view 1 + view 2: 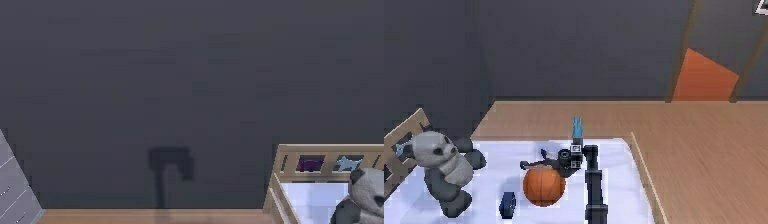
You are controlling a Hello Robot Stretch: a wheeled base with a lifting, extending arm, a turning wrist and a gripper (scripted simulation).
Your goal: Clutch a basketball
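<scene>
An orange basketball (544, 186) lies on the white bed (614, 165) in the arm side view. The dark arm (593, 190) rises from the bottom edge just right of the ball. The gripper (537, 163) reaches left from the arm's far end, right at the ball's upper edge. Whether it touches the ball cannot be told. I cannot tell whether it holds anything, since the ball rests on the bed by the fingers.
A panda plush (444, 165) sits on the bed left of the ball, seen again as a panda plush (365, 195) by the wooden bed frame (300, 160). A small blue object (507, 205) and an upright cyan object (577, 127) are near. Dark wall (190, 90) ahead; wooden floor (694, 150) beyond the bed.
</scene>
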